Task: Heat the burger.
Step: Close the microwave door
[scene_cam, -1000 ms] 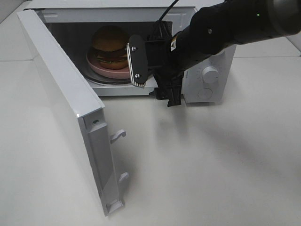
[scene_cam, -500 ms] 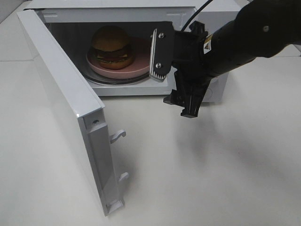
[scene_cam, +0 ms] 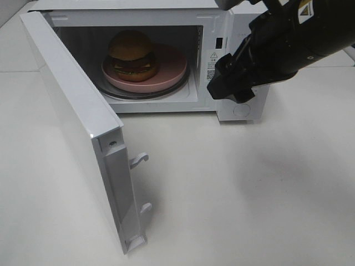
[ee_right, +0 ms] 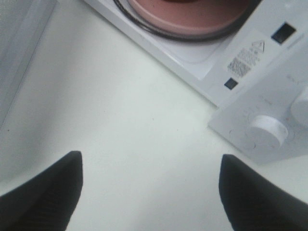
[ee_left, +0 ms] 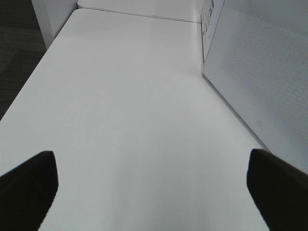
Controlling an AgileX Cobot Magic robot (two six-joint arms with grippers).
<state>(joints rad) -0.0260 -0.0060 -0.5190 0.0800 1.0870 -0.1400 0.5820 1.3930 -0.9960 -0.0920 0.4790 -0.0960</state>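
The burger [scene_cam: 131,54] sits on a round pink plate [scene_cam: 172,69] inside the open white microwave [scene_cam: 222,108], on its glass turntable. My right arm [scene_cam: 288,44] hangs above the microwave's control panel, outside the cavity. In the right wrist view my right gripper [ee_right: 149,192] is open and empty above the table in front of the microwave, with the plate's edge [ee_right: 192,12] at the frame's rim; the burger is out of that view. My left gripper [ee_left: 154,192] is open and empty over bare table beside the microwave door's outer face [ee_left: 260,72].
The microwave door [scene_cam: 72,111] stands swung wide open toward the front left, with its latch hooks [scene_cam: 138,159] sticking out. Two white knobs, one of them [ee_right: 269,131], sit on the control panel. The off-white table [scene_cam: 233,188] spreads in front.
My right gripper has pulled back out of the microwave opening, moving right and upward, and its fingers have turned out of the exterior view. The burger and plate have stayed inside.
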